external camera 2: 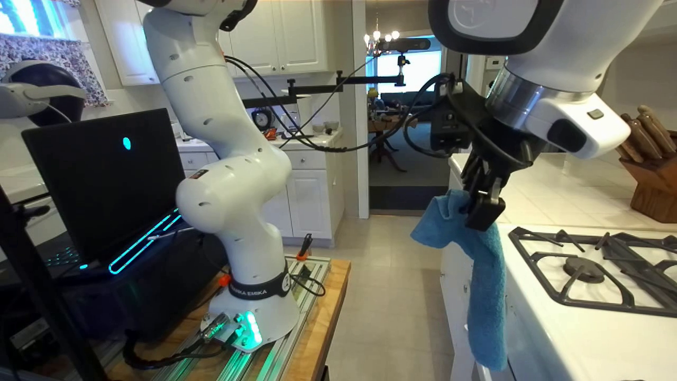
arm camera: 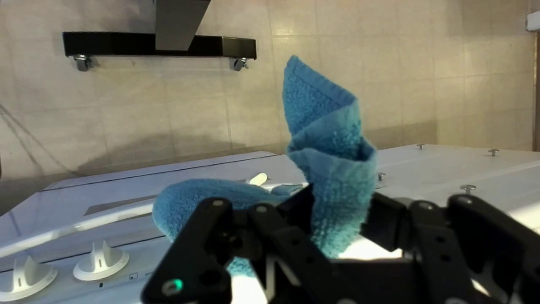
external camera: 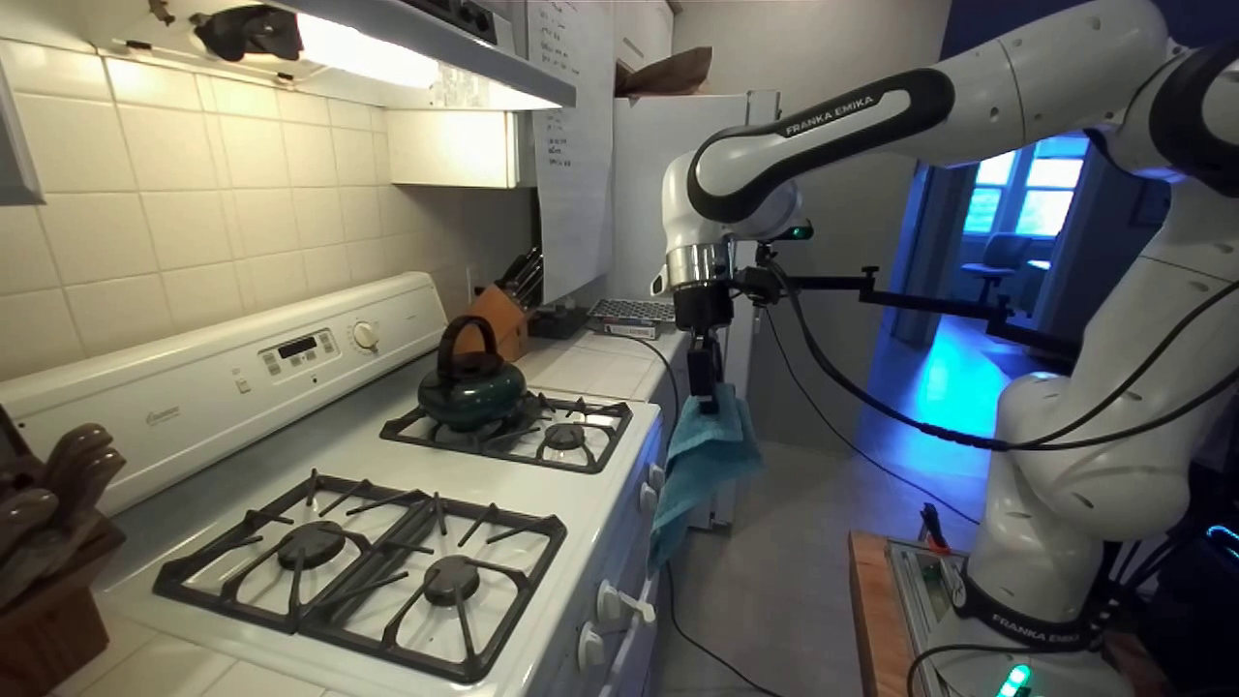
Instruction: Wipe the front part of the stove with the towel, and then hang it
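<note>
Right up close in the wrist view it's basically all gripper (arm camera: 341, 212), filling the bottom middle and lower right, and it's clamped on the towel (arm camera: 337, 175) with just cloth pinched between the jaws. A folded corner pokes up right of center, and another chunk bulges out on the left. A bit past that, lower left, are the white oven handle (arm camera: 93, 223) and two white knobs (arm camera: 101, 264) on the front of the stove (arm camera: 135, 230). Farther down, tile floor (arm camera: 190, 105) takes up most of the upper half, with a black bar on casters (arm camera: 126, 44) at upper left.

In an exterior view, the closest thing is a wooden knife block (external camera: 53, 624) at lower left, then the near grate (external camera: 366, 563). Past that, around the center, the towel dangles beside the stove's front edge, and I honestly can't tell if it's touching. Left of center a dark green kettle (external camera: 471, 395) sits on the far grate (external camera: 510, 431). Behind it there's a second knife block (external camera: 508, 321), and way back in the upper middle, a white refrigerator (external camera: 644, 194).
</note>
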{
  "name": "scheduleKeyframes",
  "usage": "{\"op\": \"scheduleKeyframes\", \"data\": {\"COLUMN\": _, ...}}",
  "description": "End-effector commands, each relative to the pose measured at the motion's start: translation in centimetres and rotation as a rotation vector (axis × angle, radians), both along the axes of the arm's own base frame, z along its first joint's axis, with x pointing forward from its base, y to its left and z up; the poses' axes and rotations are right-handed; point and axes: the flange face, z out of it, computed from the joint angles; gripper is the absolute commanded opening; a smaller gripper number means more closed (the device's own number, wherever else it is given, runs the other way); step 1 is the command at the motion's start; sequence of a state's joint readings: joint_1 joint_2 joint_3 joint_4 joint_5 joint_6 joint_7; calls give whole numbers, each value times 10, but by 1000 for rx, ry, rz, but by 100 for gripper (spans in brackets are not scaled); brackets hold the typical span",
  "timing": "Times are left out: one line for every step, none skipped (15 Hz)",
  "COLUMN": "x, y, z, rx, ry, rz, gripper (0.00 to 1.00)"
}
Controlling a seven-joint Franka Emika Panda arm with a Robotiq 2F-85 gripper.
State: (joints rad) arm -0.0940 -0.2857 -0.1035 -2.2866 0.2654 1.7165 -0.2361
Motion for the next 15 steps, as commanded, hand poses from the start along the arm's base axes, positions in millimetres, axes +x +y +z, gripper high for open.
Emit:
{"op": "scheduleKeyframes", "data": {"x": 5, "y": -10, "z": -16, "rx": -26, "ry": -21, "rz": -20, "gripper": 3}}
{"op": "scheduleKeyframes", "data": {"x": 7, "y": -12, "z": -21, "rx": -27, "ry": -27, "rz": -21, "gripper": 3}}
{"op": "scheduleKeyframes", "data": {"x": 9, "y": -14, "z": -27, "rx": -27, "ry": -30, "rz": -24, "gripper": 3}}
{"op": "scheduleKeyframes", "data": {"x": 12, "y": -15, "z": -32, "rx": -26, "ry": -33, "rz": -26, "gripper": 3}}
{"op": "scheduleKeyframes", "data": {"x": 14, "y": -17, "z": -36, "rx": -29, "ry": -36, "rz": -27, "gripper": 3}}
{"op": "scheduleKeyframes", "data": {"x": 16, "y": -18, "z": -41, "rx": -30, "ry": -40, "rz": -28, "gripper": 3}}
{"op": "scheduleKeyframes", "data": {"x": 18, "y": -19, "z": -45, "rx": -33, "ry": -43, "rz": -30, "gripper": 3}}
{"op": "scheduleKeyframes", "data": {"x": 19, "y": -20, "z": -49, "rx": -33, "ry": -47, "rz": -30, "gripper": 3}}
{"op": "scheduleKeyframes", "data": {"x": 22, "y": -21, "z": -52, "rx": -37, "ry": -52, "rz": -30, "gripper": 3}}
{"op": "scheduleKeyframes", "data": {"x": 23, "y": -21, "z": -56, "rx": -39, "ry": -57, "rz": -30, "gripper": 3}}
{"op": "scheduleKeyframes", "data": {"x": 25, "y": -21, "z": -59, "rx": -40, "ry": -63, "rz": -25, "gripper": 3}}
{"op": "scheduleKeyframes", "data": {"x": 26, "y": -21, "z": -62, "rx": -40, "ry": -69, "rz": -22, "gripper": 3}}
{"op": "scheduleKeyframes", "data": {"x": 27, "y": -21, "z": -65, "rx": -40, "ry": -73, "rz": -18, "gripper": 3}}
{"op": "scheduleKeyframes", "data": {"x": 28, "y": -22, "z": -68, "rx": -40, "ry": -76, "rz": -14, "gripper": 3}}
{"op": "scheduleKeyframes", "data": {"x": 29, "y": -22, "z": -71, "rx": -40, "ry": -80, "rz": -10, "gripper": 3}}
